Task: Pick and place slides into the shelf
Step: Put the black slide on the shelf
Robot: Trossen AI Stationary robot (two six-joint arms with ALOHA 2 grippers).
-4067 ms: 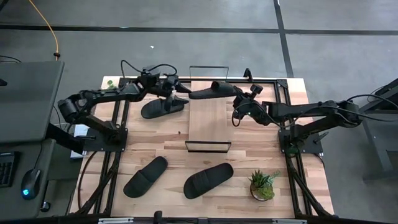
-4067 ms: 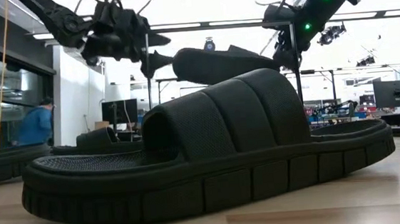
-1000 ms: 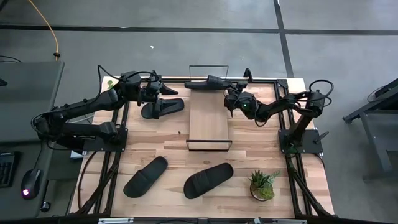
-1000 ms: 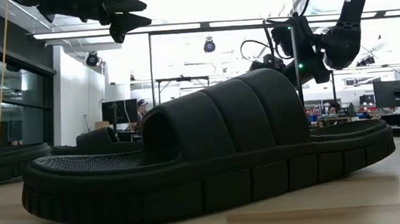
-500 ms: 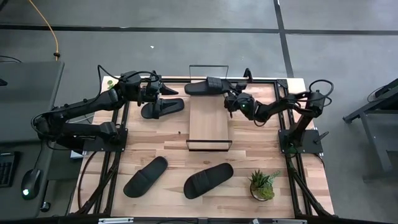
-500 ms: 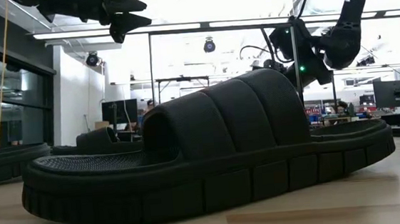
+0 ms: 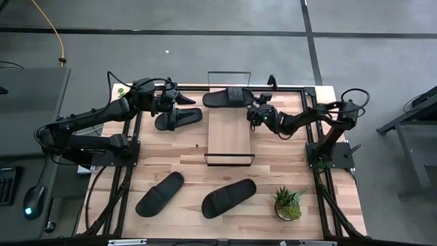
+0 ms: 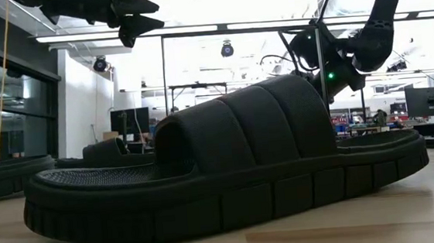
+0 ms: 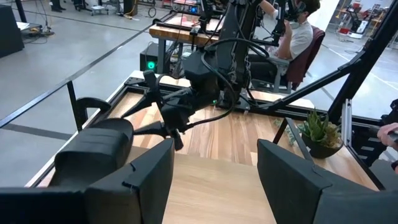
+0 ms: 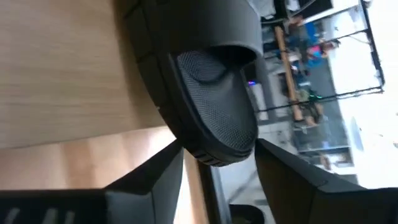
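One black slide (image 7: 227,96) lies flat across the far end of the light-wood shelf (image 7: 229,133). My right gripper (image 7: 254,113) is open at that slide's right end (image 10: 217,134), one finger on either side of it. My left gripper (image 7: 181,101) hovers open with nothing between its fingers (image 9: 214,177), above a second slide (image 7: 179,119) that lies on the table left of the shelf. Two more slides (image 7: 159,193) (image 7: 229,198) rest on their soles near the table's front edge. The nearer one (image 8: 228,159) fills the low view. My right gripper has its open fingers (image 10: 149,180) level on either side of the slide's right end (image 10: 214,140), coming from the table's right. I cannot tell whether they touch it. The slide lies sole down on the shelf's far end.
Thin black wire rails stand at the shelf's far end (image 7: 229,74) and near end (image 7: 229,161). A small potted plant (image 7: 289,203) sits at the front right. Black frame rails run along the table's left and right sides.
My right gripper has opened and let go of the slide. The slide has dropped from a tilted hold to lie flat across the shelf's far end. The gripper has come down lower over the table.
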